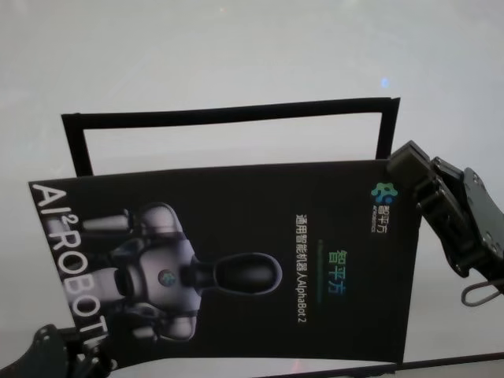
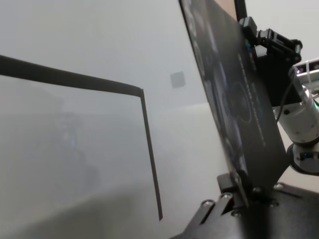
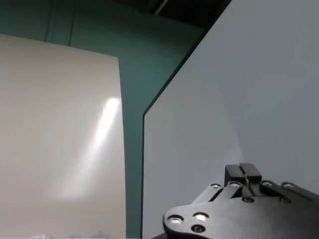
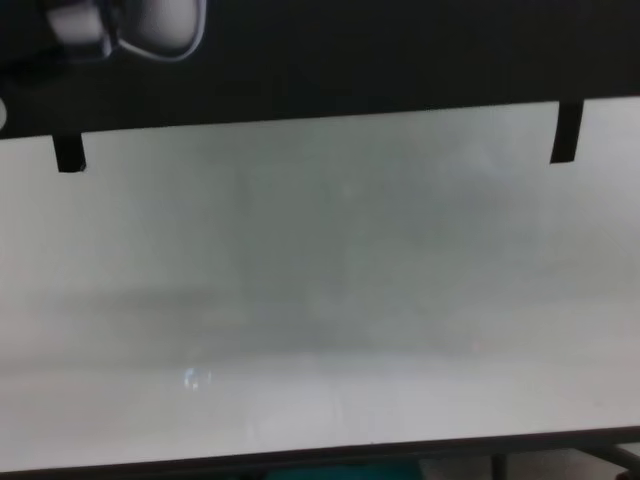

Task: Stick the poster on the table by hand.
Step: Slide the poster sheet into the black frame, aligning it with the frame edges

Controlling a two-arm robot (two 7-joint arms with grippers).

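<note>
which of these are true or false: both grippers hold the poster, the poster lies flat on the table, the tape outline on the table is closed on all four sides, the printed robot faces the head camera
1. Both grippers hold the poster: true. The left gripper clamps one edge and the right gripper another.
2. The poster lies flat on the table: false. It is held up above it.
3. The tape outline is closed on all four sides: false. Only three sides show; the near side has no tape.
4. The printed robot faces the head camera: true.
</note>
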